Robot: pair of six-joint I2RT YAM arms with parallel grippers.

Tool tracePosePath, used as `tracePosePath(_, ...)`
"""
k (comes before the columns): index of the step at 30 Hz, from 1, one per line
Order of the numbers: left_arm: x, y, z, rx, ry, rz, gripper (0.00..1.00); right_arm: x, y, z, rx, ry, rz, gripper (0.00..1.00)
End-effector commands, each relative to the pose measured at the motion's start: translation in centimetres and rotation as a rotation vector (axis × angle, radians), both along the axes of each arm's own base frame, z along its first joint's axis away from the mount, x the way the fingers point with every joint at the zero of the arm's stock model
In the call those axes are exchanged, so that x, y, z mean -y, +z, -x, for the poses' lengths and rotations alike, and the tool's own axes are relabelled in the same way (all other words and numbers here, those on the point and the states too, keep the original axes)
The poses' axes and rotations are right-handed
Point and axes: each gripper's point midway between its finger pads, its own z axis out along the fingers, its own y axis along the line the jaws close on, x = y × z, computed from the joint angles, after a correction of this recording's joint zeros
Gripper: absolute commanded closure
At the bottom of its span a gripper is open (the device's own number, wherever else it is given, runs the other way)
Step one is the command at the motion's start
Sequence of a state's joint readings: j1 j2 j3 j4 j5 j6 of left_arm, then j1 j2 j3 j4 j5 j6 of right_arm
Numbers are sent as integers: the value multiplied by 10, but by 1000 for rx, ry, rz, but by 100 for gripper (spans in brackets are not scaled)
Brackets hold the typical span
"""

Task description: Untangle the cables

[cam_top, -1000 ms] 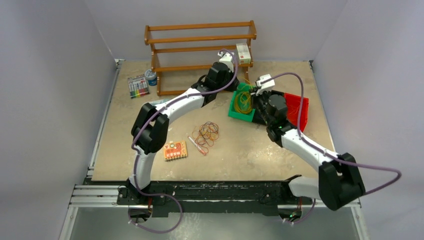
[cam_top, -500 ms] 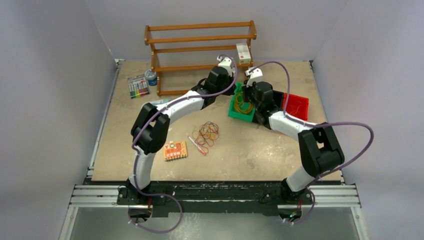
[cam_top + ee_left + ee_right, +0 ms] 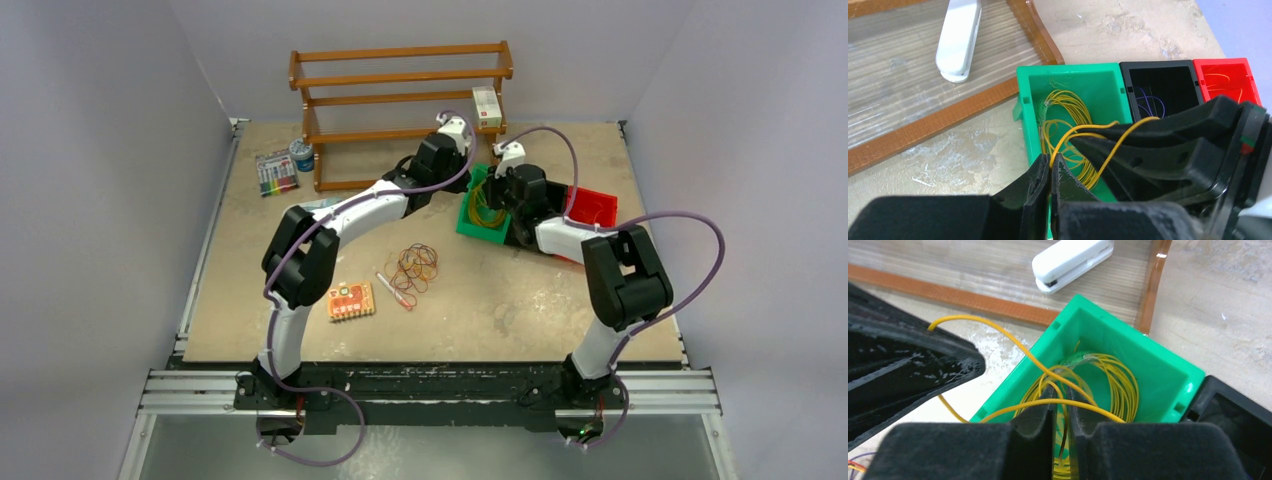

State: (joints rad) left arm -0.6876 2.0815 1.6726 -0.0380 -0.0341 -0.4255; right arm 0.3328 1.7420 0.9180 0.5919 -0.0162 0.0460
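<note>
My left gripper is shut on a yellow cable that arcs up out of the green bin, where several yellow loops lie coiled. My right gripper hovers over the same green bin, its jaws a narrow gap apart; a yellow strand lies across its fingertips. In the top view both grippers, left and right, meet over the green bin. A loose tangle of orange-red, yellow and dark cables lies on the table in the middle.
A black bin with blue strands and a red bin with orange strands stand right of the green one. A wooden rack with a white stapler stands behind. A pen, an orange board, markers and a can lie left.
My right arm came down over the green bin, close beside my left gripper. My left arm stayed almost still.
</note>
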Motion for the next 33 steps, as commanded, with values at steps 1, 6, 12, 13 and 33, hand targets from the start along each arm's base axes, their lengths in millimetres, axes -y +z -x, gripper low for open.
tracePosePath(1,9,31,-9,64,-21,29,100,-1,46,-14,123,34,-123,81)
tracePosePath(6,8,28,-12,59,-9,11,100,1,57,-6,139,59,-126,62)
tracePosePath(12,7,26,-17,62,3,-11,100,10,68,7,141,46,-121,53)
tracePosePath(13,7,25,-17,61,3,-12,100,14,68,8,134,31,-112,52)
tracePosePath(33,24,7,-17,48,-31,-94,100,53,124,63,216,-118,-152,43)
